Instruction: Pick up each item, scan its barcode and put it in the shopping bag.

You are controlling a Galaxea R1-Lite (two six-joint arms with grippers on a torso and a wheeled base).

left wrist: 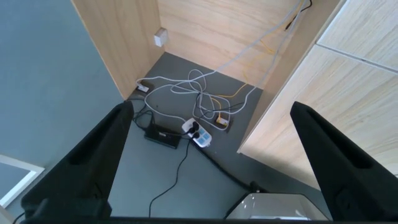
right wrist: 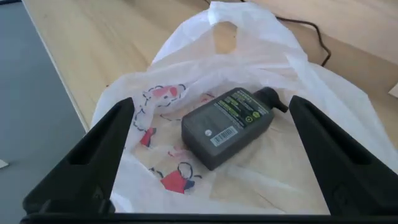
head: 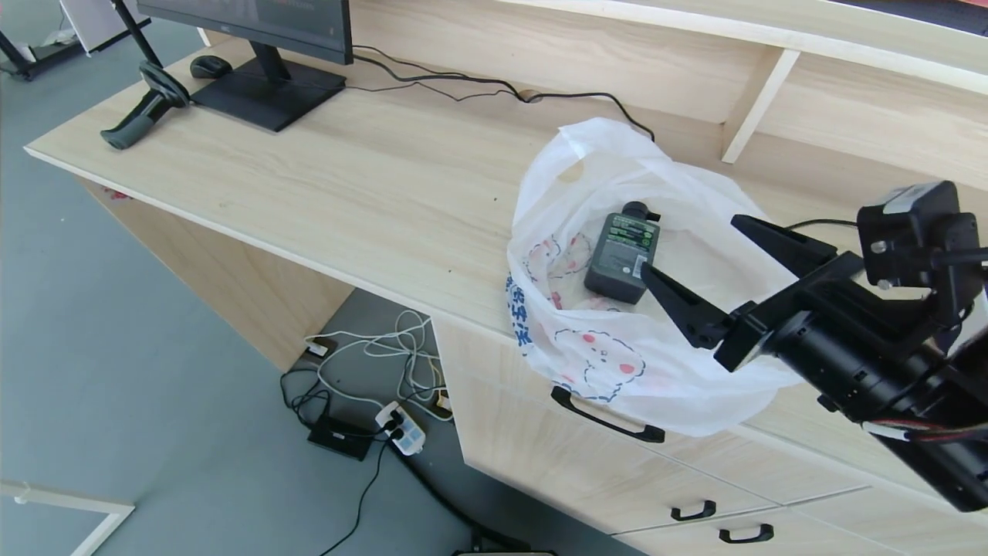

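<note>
A dark grey bottle (head: 622,257) with a green label lies flat inside the white shopping bag (head: 617,363) on the wooden counter. In the right wrist view the bottle (right wrist: 227,126) shows its barcode side up, resting in the bag (right wrist: 149,106). My right gripper (head: 698,251) hovers open just above the bag and to the right of the bottle, holding nothing. My left gripper (left wrist: 211,140) is open and empty, hanging low beside the counter over the floor. A handheld barcode scanner (head: 147,108) lies at the counter's far left corner.
A monitor on its stand (head: 266,81) and a mouse (head: 210,67) stand at the back left. Cables run along the counter's back. Drawers with black handles (head: 606,417) sit below the bag. A power strip (left wrist: 198,132) and wires lie on the floor.
</note>
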